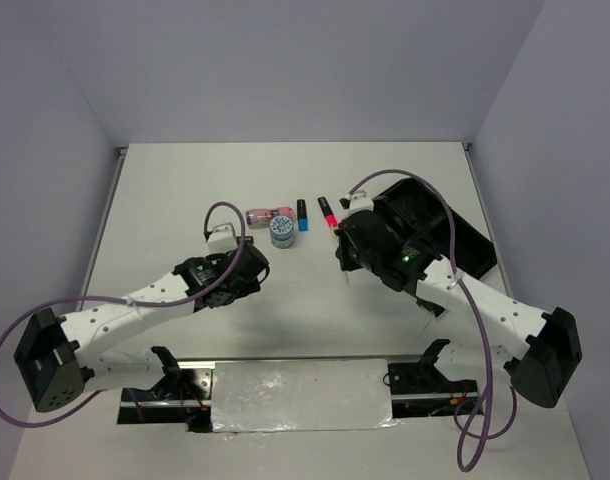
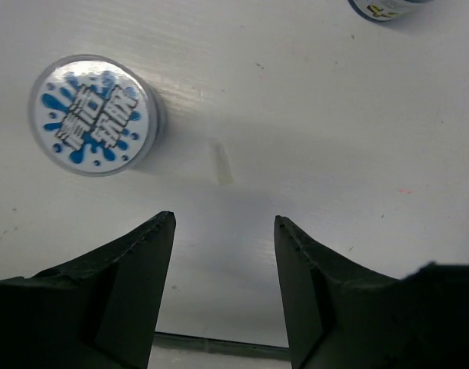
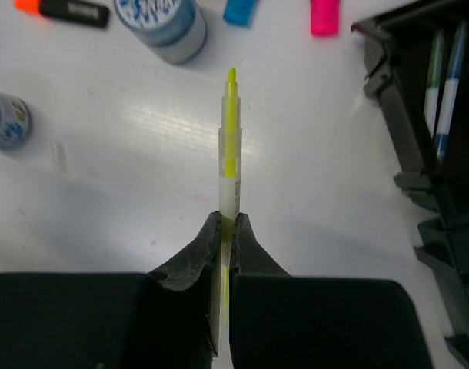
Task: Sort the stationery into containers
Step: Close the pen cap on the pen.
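Observation:
My right gripper point(image 3: 227, 219) is shut on a thin yellow pen point(image 3: 231, 146) that points forward above the table, left of the black organiser tray point(image 3: 419, 177). The tray holds thin pens point(image 3: 442, 77) in one compartment. Ahead of the pen lie a blue-white tub point(image 3: 161, 23), an orange-ended black marker point(image 3: 61, 8), a blue marker end point(image 3: 241, 9) and a pink marker end point(image 3: 324, 15). My left gripper point(image 2: 224, 223) is open with bare table between its fingers. A second blue-white tub point(image 2: 92, 115) lies just ahead of it to the left.
From above, a pink tube point(image 1: 268, 215), the tub point(image 1: 283, 231), the blue marker point(image 1: 302, 214) and the pink-ended marker point(image 1: 328, 212) lie in a row mid-table. The tray point(image 1: 455, 235) sits at the right, beside the right gripper point(image 1: 343, 250). The left gripper point(image 1: 250, 265) is below the row.

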### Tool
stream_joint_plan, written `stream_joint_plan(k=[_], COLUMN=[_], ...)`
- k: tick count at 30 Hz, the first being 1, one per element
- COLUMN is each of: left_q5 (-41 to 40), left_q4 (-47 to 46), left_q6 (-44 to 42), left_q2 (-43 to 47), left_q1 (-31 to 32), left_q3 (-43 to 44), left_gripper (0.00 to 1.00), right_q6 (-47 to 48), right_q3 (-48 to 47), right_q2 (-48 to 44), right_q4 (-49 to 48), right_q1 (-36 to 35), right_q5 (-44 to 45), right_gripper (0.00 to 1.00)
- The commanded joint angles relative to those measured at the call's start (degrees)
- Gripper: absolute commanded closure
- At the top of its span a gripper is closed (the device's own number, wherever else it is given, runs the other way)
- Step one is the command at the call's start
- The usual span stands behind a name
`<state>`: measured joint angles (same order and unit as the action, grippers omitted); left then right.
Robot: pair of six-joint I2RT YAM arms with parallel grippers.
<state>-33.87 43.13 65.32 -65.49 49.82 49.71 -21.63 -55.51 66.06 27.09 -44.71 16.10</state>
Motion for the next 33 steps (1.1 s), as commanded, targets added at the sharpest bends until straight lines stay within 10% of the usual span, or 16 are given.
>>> stream_joint_plan(k=[1,33], left_q5=[2.3,8.7], left_q4=[-6.5,-15.5], left_q6=[4.6,5.6], left_q2=[-4.5,-23.1], left_q1=[-1.8,-7.9], left_q3=[0.4,-4.2], left_gripper=[0.34,0.62], right_q6=[0.2,2.0], right_q3=[2.9,7.3], right_q2=[-0.4,3.5], right_q4=[0.7,-5.8], right_q1=[-0.2,0.3], right_q5=[-1.6,-6.6], right_gripper=[1.00,1.00])
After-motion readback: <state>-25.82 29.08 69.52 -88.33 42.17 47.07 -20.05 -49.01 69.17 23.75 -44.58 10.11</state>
